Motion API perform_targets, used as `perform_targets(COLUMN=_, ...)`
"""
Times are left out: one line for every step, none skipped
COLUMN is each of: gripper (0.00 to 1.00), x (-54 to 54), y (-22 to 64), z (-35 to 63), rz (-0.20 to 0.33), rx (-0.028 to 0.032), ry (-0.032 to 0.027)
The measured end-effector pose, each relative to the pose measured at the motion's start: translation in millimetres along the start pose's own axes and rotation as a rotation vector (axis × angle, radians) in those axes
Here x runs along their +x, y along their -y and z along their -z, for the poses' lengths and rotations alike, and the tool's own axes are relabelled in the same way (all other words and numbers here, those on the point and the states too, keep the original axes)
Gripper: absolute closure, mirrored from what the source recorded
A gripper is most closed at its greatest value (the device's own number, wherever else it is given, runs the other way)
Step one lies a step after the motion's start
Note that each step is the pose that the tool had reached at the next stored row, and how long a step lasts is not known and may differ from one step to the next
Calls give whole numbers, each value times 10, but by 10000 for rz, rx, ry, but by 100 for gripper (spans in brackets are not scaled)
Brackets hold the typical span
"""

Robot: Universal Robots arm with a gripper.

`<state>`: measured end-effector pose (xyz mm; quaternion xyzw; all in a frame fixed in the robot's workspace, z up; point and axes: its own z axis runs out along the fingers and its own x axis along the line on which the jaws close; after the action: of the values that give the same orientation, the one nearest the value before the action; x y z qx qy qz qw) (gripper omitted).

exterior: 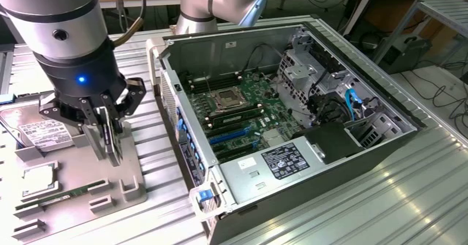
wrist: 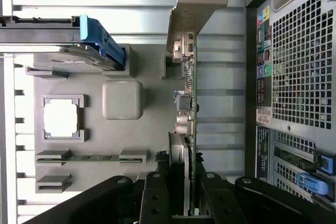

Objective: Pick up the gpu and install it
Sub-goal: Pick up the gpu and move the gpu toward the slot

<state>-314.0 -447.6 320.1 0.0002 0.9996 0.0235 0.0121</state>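
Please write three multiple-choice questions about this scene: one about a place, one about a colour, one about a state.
1. Where is the gpu? A. on the floor B. on edge at the grey tray, in the gripper C. in a person's hand
2. Its end bracket is: A. red B. silver C. yellow
3. The computer case is: A. open B. closed C. wrapped
Key: 1B, the gripper clamps the card at the tray; 2B, bare metal shows; 3A, the motherboard is visible.
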Motion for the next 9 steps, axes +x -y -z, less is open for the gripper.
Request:
perform_targets(gripper=73, x=0, y=-1, z=12, rz=0, rx=1, ry=0)
perform_targets(gripper=73, x=0, y=-1, z=25, rz=0, rx=1, ry=-1)
perform_targets(gripper=73, x=-1, y=-2, z=37, rz=0, rx=1, ry=-1)
perform_targets(gripper=73, x=-1, y=-2, z=52, rz=0, rx=1, ry=0)
perform_targets(gripper=73, x=-2, y=-3, z=72, rz=0, rx=1, ry=-1)
perform_targets(gripper=73, x=-2, y=-4, z=91, rz=0, rx=1, ry=-1)
perform_targets(gripper=73, x=-2, y=-5, z=105, rz=-1, rx=1, ry=0)
perform_targets(gripper=73, x=-3, y=-5, z=119, rz=0, rx=1, ry=-1)
perform_targets(gripper=73, x=-3, y=-6, z=131, rz=0, rx=1, ry=-1)
